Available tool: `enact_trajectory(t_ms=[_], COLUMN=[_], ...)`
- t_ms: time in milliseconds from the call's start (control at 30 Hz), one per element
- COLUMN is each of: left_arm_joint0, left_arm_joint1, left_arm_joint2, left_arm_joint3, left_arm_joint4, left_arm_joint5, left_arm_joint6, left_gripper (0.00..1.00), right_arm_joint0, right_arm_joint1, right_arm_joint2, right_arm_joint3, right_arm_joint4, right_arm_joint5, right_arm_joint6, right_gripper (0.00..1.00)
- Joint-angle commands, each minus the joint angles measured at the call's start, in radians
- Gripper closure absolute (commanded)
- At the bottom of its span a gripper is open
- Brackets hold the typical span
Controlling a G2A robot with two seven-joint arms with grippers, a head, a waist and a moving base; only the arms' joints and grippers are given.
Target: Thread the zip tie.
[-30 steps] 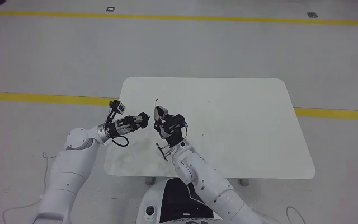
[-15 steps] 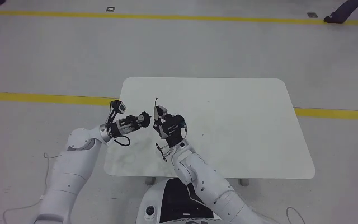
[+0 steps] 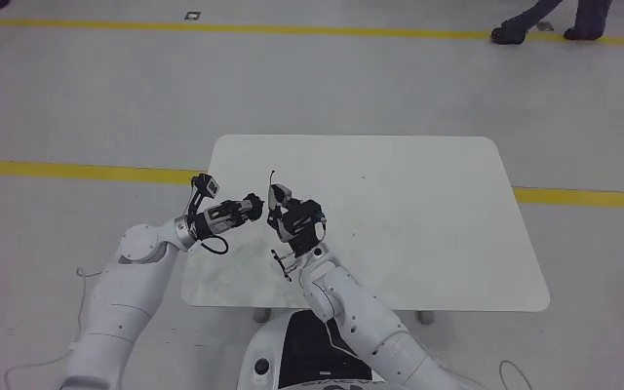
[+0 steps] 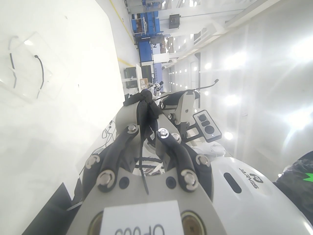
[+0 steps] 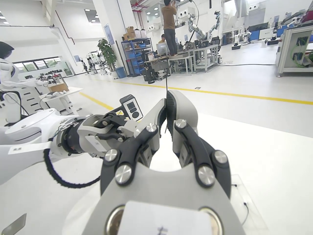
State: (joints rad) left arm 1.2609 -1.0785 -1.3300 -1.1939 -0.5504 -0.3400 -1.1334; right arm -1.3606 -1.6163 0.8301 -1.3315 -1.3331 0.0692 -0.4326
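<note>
- Top view: the left tool (image 3: 252, 206) and right tool (image 3: 277, 201) face each other over the desk's (image 3: 409, 195) 9 o'clock side. They are near but apart, with the left at 9 o'clock of the right. A tie (image 3: 271, 181) stands out of the right tool toward 12 o'clock, probably held clear so its end can be aimed. A clear tray (image 3: 285, 261) lies on the desk near the right tool, likely the supply.
- Left wrist view: the left tool (image 4: 144, 108) is pressed together on a black tie (image 4: 142, 147) that runs back toward its palm. I cannot tell whether it is the right tool's tie.
- Right wrist view: the right tool (image 5: 167, 106) pinches the thin tie (image 5: 167, 81), which pokes past its tips.
- The desk is plain white. The floor (image 5: 220, 81) is pale with yellow lines, and there are workbenches beyond.
</note>
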Motion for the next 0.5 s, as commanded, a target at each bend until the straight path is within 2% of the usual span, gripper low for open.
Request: enact_trajectory(t_ms=[0,467], left_arm_joint0=[0.0,0.0], left_arm_joint1=[0.0,0.0], left_arm_joint2=[0.0,0.0], left_arm_joint3=[0.0,0.0], left_arm_joint4=[0.0,0.0], left_arm_joint5=[0.0,0.0], left_arm_joint6=[0.0,0.0], left_gripper=[1.0,1.0], right_arm_joint0=[-0.003,0.017], right_arm_joint1=[0.001,-0.015], right_arm_joint2=[0.0,-0.031], right_arm_joint3=[-0.005,0.029], right_arm_joint4=[-0.012,-0.01], right_arm_joint5=[0.002,0.041], right_arm_joint6=[0.008,0.005], right_gripper=[1.0,1.0])
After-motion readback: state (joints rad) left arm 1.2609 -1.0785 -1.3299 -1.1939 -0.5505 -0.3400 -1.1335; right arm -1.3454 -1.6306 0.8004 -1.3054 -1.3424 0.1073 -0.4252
